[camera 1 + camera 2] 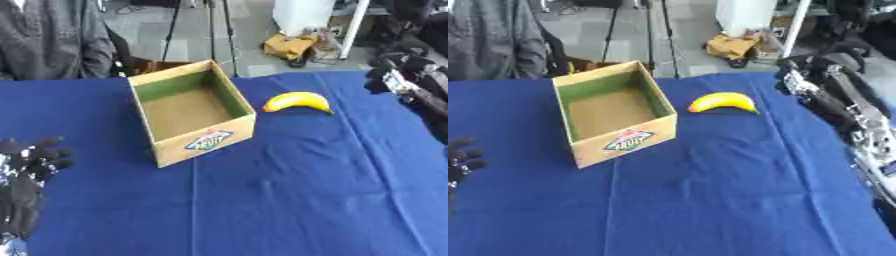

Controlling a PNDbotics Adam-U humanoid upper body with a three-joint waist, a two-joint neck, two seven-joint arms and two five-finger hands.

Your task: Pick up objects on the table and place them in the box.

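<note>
Reaching in from the far right edge, the right hand (798,80) hung near the banana (722,102), fingers unreadable. The banana lay beside the empty box (203,142); closing across its middle looked best. The left hand (33,160) idled, relaxed.

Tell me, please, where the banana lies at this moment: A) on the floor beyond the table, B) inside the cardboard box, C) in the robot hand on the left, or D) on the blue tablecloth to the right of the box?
D: the banana rests on the blue tablecloth, apart from the open, empty cardboard box on its left.
</note>
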